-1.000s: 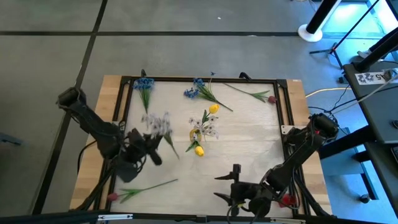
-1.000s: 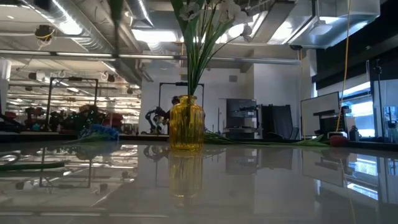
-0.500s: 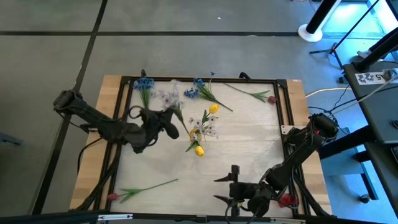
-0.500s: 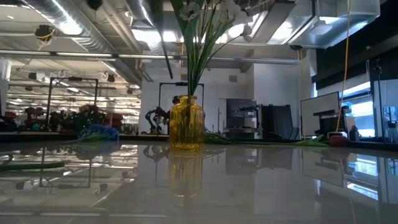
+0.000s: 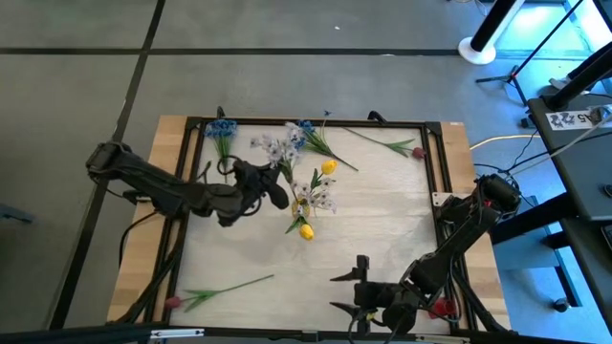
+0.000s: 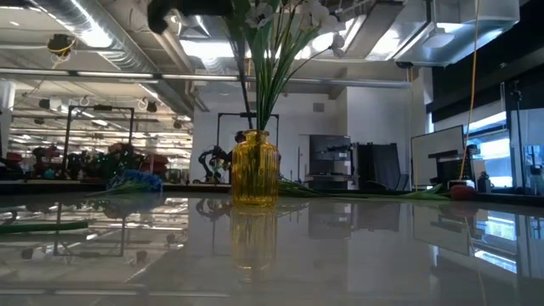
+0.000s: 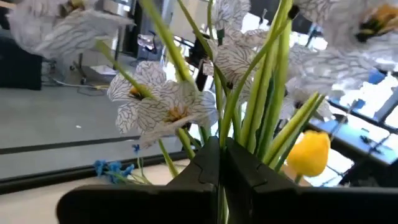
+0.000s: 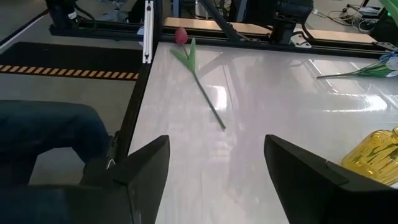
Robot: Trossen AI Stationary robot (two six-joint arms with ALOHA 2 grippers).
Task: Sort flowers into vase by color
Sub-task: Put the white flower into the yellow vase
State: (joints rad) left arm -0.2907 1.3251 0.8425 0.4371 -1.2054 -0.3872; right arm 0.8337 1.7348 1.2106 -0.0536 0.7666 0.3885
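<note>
My left gripper (image 5: 274, 189) is shut on a white-lavender flower (image 5: 281, 148) and hovers just left of the yellow glass vase (image 6: 255, 167), which stands mid-table. The vase holds white flowers (image 5: 321, 198) and yellow tulips (image 5: 328, 167). In the low view the held flower's stem (image 6: 241, 72) slants down toward the vase mouth. Blue flowers (image 5: 222, 129) (image 5: 296, 140) and a red-pink flower (image 5: 409, 147) lie flat along the far edge. Another red-pink flower (image 5: 218, 289) lies near the left front corner. My right gripper (image 5: 360, 287) waits open at the near edge. My left gripper pinches the white-lavender flower's green stem (image 7: 225, 127) between its two shut fingers, below the veined heads (image 7: 165, 106). The flower is lifted clear of the table, heads up and toward the far edge, with the stem's lower end hanging down by the vase mouth.
A black frame (image 5: 316, 121) borders the white table surface. The right wrist view shows the red-pink flower (image 8: 198, 71) lying on bare table and the vase (image 8: 376, 155) at its edge. Open surface lies between the vase and the near edge.
My left gripper has swung from the table's left front area toward the far edge and then right toward the vase, staying shut. The white-lavender flower has travelled with it, lifted clear, and its stem now hangs beside the vase's stems.
</note>
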